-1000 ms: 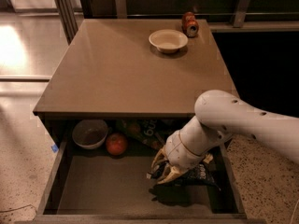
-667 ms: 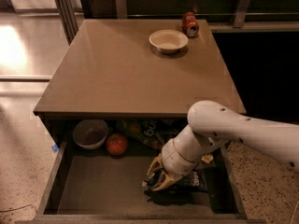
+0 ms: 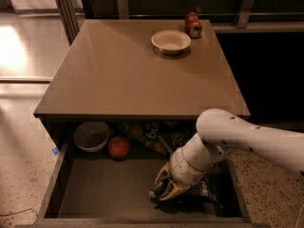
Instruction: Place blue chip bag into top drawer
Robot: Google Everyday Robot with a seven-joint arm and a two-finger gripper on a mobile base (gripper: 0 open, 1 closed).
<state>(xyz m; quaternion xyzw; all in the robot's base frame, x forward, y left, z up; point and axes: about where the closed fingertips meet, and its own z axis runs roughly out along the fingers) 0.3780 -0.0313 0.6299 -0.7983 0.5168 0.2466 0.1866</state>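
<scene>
The blue chip bag (image 3: 203, 193) is a crumpled, very dark navy foil pack with a pale patch on its upper face. It lies on the floor of the top drawer (image 3: 102, 189), which is pulled out beneath the front edge of the desk (image 3: 133, 75). The bag sits in the drawer's right front part, below the desk's front-right corner. My gripper (image 3: 164, 190) is down inside the drawer at the bag's left end, against the foil. The claw is pinching the bag. The white arm (image 3: 237, 134) comes in from the right and covers much of the pack, so I see only its left tip and right part. The pale patch carries small print that I cannot read. Further back under the front edge, green chip bags (image 3: 153, 133) show white lettering, perhaps a "6" and a "u". To their left are a red round fruit (image 3: 118, 146) and a grey bowl (image 3: 91, 136). Near the far-right corner of the desktop stand a cream bowl (image 3: 171, 41) and a red can (image 3: 193, 24), whose label is illegible.
</scene>
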